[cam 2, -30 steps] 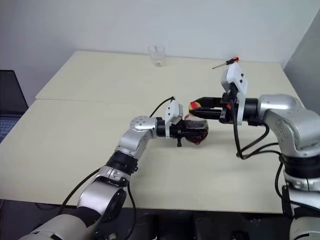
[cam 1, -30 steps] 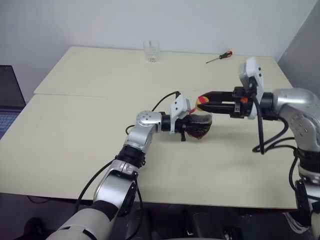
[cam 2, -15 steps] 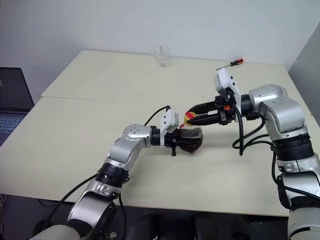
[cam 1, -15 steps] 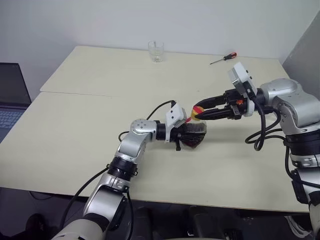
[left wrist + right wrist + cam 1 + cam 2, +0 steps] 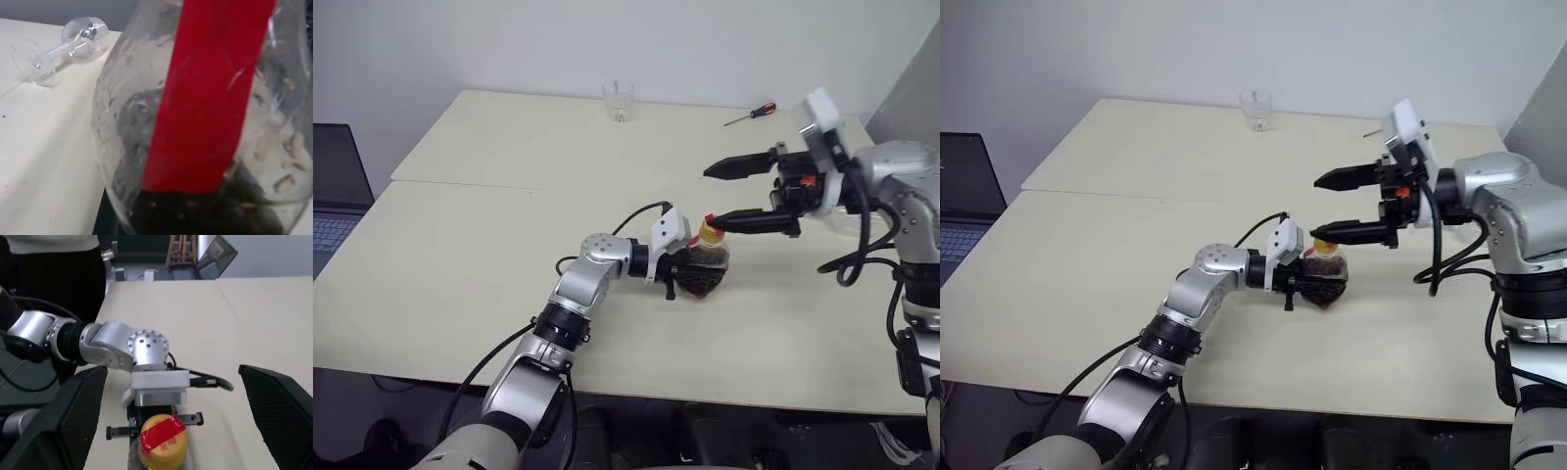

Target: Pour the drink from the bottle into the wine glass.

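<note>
Clear plastic squat bottle (image 5: 703,271) of dark brown drink, yellow-capped, held above cream desk (image 5: 460,255) in left jaws (image 5: 690,269).
Uncapping stage, seemingly: right jaws (image 5: 724,196) wide beside cap (image 5: 710,232); next, re-grip it. Wine glass (image 5: 58,46) lies toppled nearby.

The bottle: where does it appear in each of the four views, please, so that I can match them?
Left eye view: the bottle is at the centre, held by the left tool.
Right eye view: at the centre, slightly lower.
Left wrist view: its clear body, very close.
Right wrist view: its yellow cap, at the bottom edge.
Shared landmark: the red strip over cap and body.
</note>
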Motion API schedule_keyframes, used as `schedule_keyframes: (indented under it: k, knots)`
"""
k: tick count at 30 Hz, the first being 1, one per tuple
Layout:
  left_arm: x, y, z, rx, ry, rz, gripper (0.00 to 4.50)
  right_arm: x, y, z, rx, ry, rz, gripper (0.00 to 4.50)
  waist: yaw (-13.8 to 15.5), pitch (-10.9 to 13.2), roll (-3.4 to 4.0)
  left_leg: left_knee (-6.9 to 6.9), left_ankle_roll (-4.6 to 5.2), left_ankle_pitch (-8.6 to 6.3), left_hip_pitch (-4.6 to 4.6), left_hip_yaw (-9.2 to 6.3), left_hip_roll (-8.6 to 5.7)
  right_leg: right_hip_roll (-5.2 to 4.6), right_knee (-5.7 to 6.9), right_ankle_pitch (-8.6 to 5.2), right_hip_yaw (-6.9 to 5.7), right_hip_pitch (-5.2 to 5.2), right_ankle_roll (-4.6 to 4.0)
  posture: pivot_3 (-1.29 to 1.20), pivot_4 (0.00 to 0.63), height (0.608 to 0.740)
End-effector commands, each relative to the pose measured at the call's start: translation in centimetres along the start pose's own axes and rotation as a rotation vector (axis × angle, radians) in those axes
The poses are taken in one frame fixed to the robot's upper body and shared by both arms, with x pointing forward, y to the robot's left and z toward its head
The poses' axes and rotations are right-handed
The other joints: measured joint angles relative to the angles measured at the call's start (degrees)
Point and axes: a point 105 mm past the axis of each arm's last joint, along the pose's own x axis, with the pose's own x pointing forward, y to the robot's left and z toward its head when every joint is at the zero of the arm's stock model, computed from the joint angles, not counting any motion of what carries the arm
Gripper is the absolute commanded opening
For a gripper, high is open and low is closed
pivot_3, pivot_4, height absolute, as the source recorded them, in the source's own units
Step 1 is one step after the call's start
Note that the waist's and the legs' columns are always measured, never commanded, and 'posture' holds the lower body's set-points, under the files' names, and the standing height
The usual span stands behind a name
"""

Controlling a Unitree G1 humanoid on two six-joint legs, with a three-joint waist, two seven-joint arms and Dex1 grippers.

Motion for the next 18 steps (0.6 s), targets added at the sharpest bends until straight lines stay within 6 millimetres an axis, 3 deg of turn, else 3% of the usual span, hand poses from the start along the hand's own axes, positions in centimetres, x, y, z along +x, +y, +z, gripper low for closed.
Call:
schedule_keyframes:
  k: [1,5,10,15,18]
  knots:
    - [0.5,0.7,1.5,0.063,-0.038,0.013,0.92,-2.8,-0.2,1.4,-0.024,-0.038,-0.228,4.5,0.21,0.0,0.0,0.0,0.0,0.0,0.0,0.01,0.0,-0.02,-0.01,0.0,0.01,0.01,0.0,0.0,0.15,0.74]
    - [0.8,2.0,1.5,0.05,-0.05,0.077,0.92,-3.4,1.2,0.5,0.042,-0.086,-0.394,4.5,0.22,0.0,-0.01,-0.01,0.0,0.0,-0.01,-0.03,-0.01,-0.04,-0.03,0.0,0.06,0.02,0.0,0.0,0.15,0.74]
    - [1.6,2.7,1.0,0.068,-0.025,0.085,0.92,-2.0,2.9,-0.7,0.07,-0.078,-0.632,4.5,-0.49,-0.01,0.02,-0.02,-0.01,0.0,0.05,-0.11,-0.01,0.01,0.1,-0.04,0.09,0.0,0.07,0.0,0.15,0.74]
    - [2.5,2.6,0.8,0.086,-0.01,0.055,0.92,-0.9,2.0,-1.0,0.117,-0.093,-0.915,4.5,-0.47,-0.02,0.02,-0.03,0.0,0.0,0.18,-0.12,-0.01,0.03,0.3,-0.13,0.16,-0.02,0.22,0.0,0.15,0.74]
    - [2.7,2.7,0.8,0.088,-0.013,0.051,0.92,-0.2,1.9,-1.2,0.162,-0.11,-0.984,4.5,-0.34,-0.02,0.03,-0.03,-0.01,0.0,0.15,-0.06,-0.02,0.01,0.24,-0.12,0.14,-0.02,0.18,0.0,0.15,0.74]
